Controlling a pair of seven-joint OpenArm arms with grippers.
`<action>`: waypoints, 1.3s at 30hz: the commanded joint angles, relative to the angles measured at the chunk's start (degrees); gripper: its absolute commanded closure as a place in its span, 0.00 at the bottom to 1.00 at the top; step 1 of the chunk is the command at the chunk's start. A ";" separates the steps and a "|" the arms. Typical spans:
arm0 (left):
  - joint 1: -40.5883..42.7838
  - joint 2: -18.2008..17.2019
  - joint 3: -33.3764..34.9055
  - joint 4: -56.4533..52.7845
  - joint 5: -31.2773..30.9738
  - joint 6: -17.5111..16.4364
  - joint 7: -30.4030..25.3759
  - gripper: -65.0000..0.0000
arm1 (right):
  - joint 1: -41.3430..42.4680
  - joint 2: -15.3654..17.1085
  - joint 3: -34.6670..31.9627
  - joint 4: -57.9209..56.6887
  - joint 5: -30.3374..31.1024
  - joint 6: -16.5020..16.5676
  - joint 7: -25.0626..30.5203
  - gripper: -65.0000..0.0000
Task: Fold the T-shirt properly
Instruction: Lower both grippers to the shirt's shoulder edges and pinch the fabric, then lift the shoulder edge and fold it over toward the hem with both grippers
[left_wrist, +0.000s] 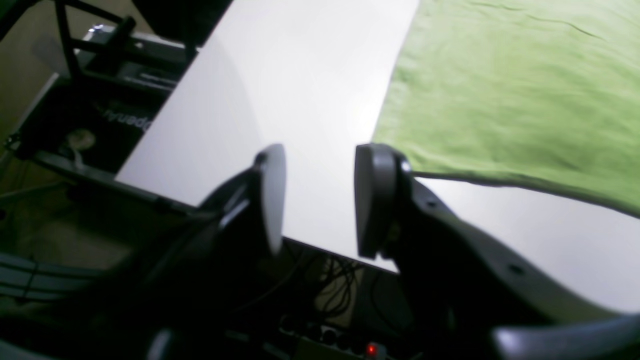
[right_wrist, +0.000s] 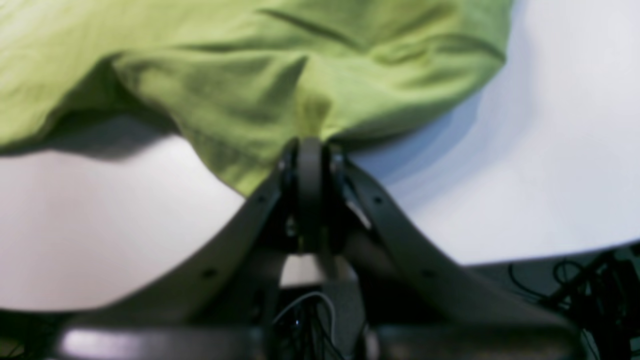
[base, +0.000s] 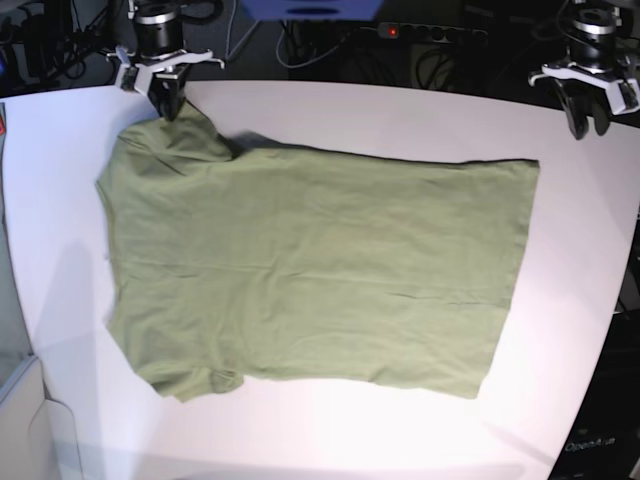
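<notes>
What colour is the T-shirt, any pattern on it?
Plain olive green, no pattern visible on the T-shirt. Base view shows it best, spread on the white table.

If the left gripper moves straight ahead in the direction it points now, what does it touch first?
Probably the bare white table. The left gripper is open, and only tabletop shows between its fingers. The T-shirt lies off to one side of that line, though depth is hard to judge.

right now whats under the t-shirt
The T-shirt lies spread on the white table, the only thing seen beneath it. One corner of the hem is pinched in the shut right gripper and lifted slightly, with shadowed table below. Anything under the flat cloth is covered.
</notes>
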 joint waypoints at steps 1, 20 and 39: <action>0.64 -0.51 -0.49 0.64 -0.09 0.07 -1.57 0.66 | -0.61 0.13 0.11 0.74 0.14 0.72 1.38 0.99; -12.98 0.28 -3.04 -6.49 -0.18 -8.72 11.80 0.47 | -0.61 1.01 0.11 1.18 -0.13 0.72 1.47 0.99; -27.31 0.20 1.35 -22.13 -0.18 -12.67 19.88 0.47 | -0.70 1.89 0.02 1.18 -0.13 0.72 1.38 0.99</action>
